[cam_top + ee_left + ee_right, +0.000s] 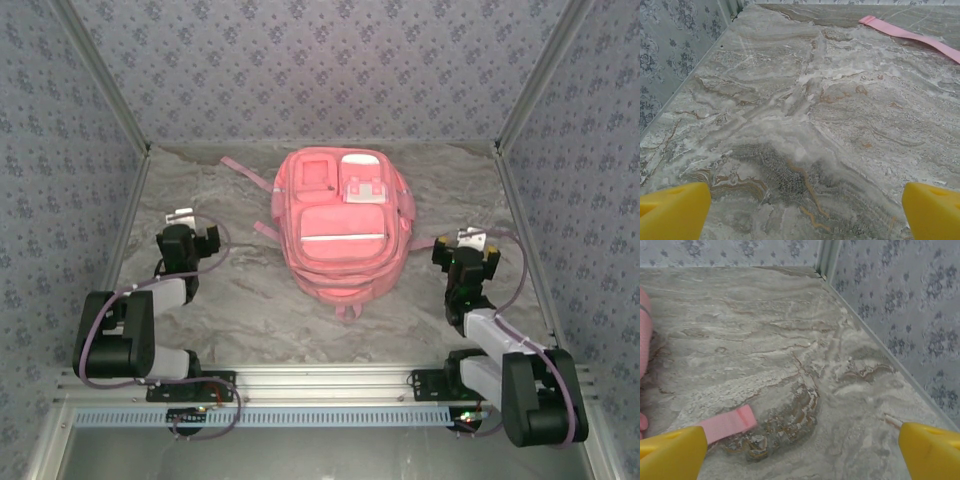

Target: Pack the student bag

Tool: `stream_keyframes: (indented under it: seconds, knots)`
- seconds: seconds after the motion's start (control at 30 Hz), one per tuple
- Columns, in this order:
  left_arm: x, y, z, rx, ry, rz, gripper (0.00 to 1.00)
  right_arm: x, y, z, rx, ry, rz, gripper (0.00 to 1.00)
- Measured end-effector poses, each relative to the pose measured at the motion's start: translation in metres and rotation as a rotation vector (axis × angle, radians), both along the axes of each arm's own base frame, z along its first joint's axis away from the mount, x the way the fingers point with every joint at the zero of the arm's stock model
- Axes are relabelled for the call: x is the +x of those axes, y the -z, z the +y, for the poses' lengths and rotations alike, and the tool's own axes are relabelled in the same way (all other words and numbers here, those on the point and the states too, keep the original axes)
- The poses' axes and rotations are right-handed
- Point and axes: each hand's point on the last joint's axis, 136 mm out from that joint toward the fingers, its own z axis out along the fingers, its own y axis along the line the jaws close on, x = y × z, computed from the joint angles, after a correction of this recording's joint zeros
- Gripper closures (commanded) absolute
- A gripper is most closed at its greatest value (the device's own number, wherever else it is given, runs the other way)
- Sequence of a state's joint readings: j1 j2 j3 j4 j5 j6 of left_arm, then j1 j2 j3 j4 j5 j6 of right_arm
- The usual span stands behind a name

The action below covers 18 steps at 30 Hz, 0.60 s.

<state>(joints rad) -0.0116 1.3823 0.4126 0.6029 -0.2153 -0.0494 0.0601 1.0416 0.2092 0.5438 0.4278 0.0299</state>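
Grippers both released, nothing held. Left gripper [193, 226] stands with yellow fingertips [671, 211] spread wide over the bare marble-patterned table [250, 295], left of the student bag [340, 235] and apart from it; a pink strap [912, 36] lies well ahead. Right gripper [470, 247] is likewise spread, right of the bag, with a strap end [729, 424] on the table near its left fingertip. Bag lies flat mid-table toward the back wall [320, 70], front pockets up.

No readable text, label, brand, number or sign. White trim patches [362, 186] on the upper front of the student bag [340, 250]: any print on them is too small to make out.
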Motion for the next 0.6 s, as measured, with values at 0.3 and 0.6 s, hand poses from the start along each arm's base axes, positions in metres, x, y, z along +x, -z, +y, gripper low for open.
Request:
stream_keyframes:
  seconds: [0.3, 0.6]
  knots:
    - [0.010, 0.026, 0.001, -0.052, 0.036, 0.008, 0.02, 0.014, 0.032, -0.007, 0.083, -0.003, -0.063, 0.00]
    - [0.012, 0.020, -0.032, -0.038, 0.195, -0.035, 0.02, 0.045, 0.044, 0.031, 0.145, -0.270, -0.051, 0.00]
